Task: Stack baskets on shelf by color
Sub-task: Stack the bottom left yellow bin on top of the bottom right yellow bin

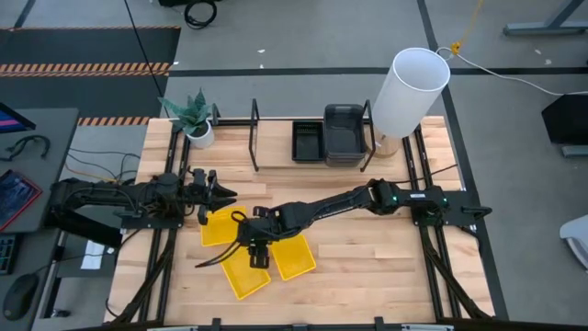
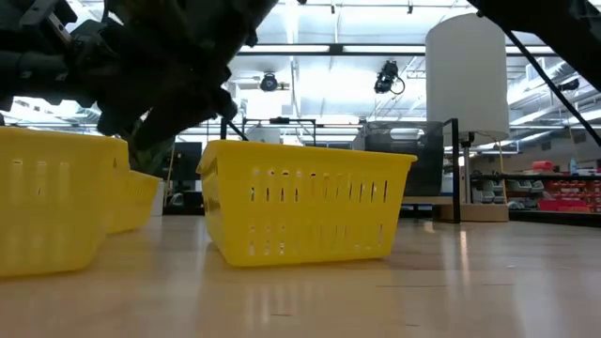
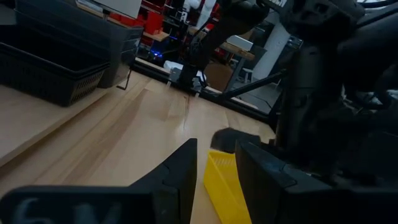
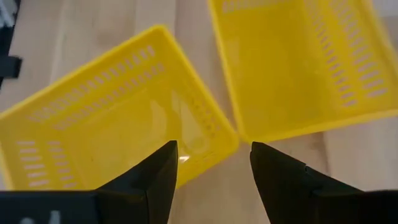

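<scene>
Three yellow baskets rest on their bottoms on the tabletop: one (image 1: pixel 219 226) near my left gripper, one (image 1: pixel 246 274) toward the near edge, one (image 1: pixel 295 256) to its right. My right gripper (image 1: pixel 258 250) hovers open above them; in its wrist view the fingers (image 4: pixel 214 149) stand over the gap between two baskets (image 4: pixel 112 127) (image 4: pixel 298 62), touching neither. A black basket (image 1: pixel 306 140) and a dark-grey basket (image 1: pixel 343 134) sit on the shelf (image 1: pixel 276 138) at the far edge. My left gripper (image 1: pixel 219 193) waits open at the table's left, pointing level.
A tall white cylinder (image 1: pixel 411 90) stands at the shelf's right end and a potted plant (image 1: pixel 195 121) at its left. The shelf's black wire uprights (image 1: pixel 254 136) rise beside the baskets. Bare wood (image 1: pixel 386 267) lies near and right of the yellow baskets.
</scene>
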